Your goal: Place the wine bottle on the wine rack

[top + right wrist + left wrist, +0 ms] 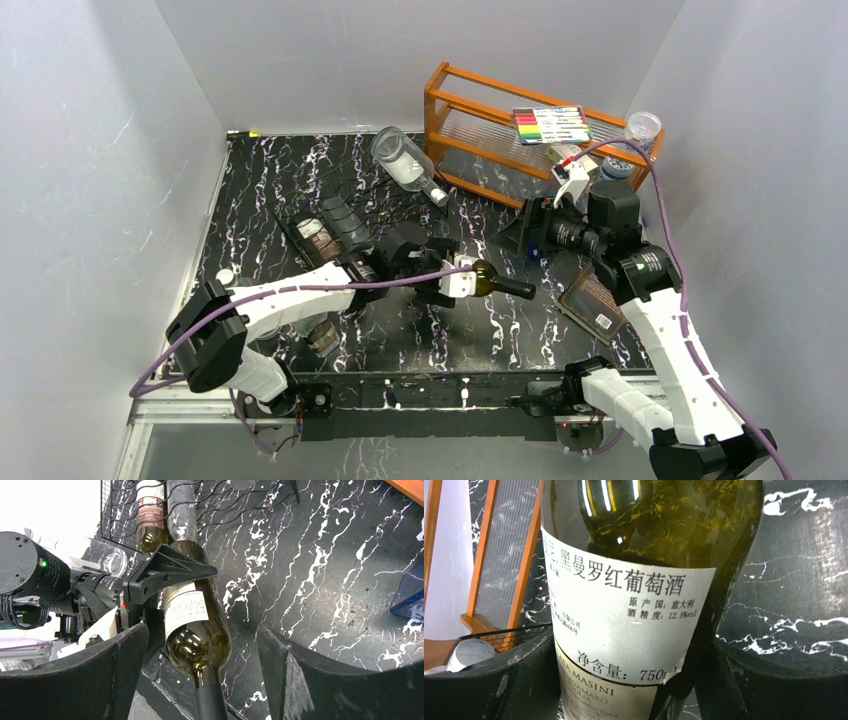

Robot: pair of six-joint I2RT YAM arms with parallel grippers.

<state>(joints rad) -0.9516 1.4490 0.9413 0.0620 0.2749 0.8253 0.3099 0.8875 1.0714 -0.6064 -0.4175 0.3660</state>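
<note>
The dark green wine bottle (490, 280) with white labels lies level above the table, neck pointing right. My left gripper (447, 277) is shut on its body; in the left wrist view the bottle (629, 605) fills the gap between the black fingers (489, 680). The black wire wine rack (300, 232) lies just left of the left gripper and holds two bottles; it also shows in the right wrist view (117, 515). My right gripper (525, 235) is open, higher than the bottle's neck, and its fingers (105, 670) stand wide apart without touching it.
An orange wooden shelf (470, 110) stands at the back right with a marker pack (550, 125) on top and a plastic cup (642, 128) beside it. A clear bottle (405, 160) lies behind the rack. A brown flat box (593, 302) lies by the right arm.
</note>
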